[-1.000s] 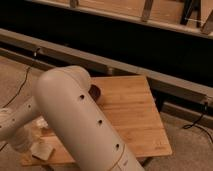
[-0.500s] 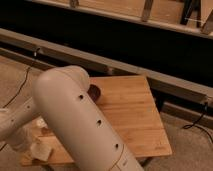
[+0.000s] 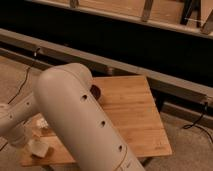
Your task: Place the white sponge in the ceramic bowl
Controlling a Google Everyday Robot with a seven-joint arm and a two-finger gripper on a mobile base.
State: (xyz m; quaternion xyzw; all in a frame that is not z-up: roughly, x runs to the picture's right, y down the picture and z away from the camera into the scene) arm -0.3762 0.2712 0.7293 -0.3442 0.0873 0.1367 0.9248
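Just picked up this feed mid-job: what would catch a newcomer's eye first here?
The bulky white robot arm fills the foreground, running diagonally over the left half of the light wooden table. Only a sliver of the small dark reddish-brown ceramic bowl peeks out at the arm's right edge, near the table's far side. The gripper sits low at the table's front-left corner.

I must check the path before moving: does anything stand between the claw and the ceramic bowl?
Only the robot's own arm, as seen here. It covers the table between the claw, at the view's lower left, and the ceramic bowl, peeking out behind the arm. What lies under it is hidden.
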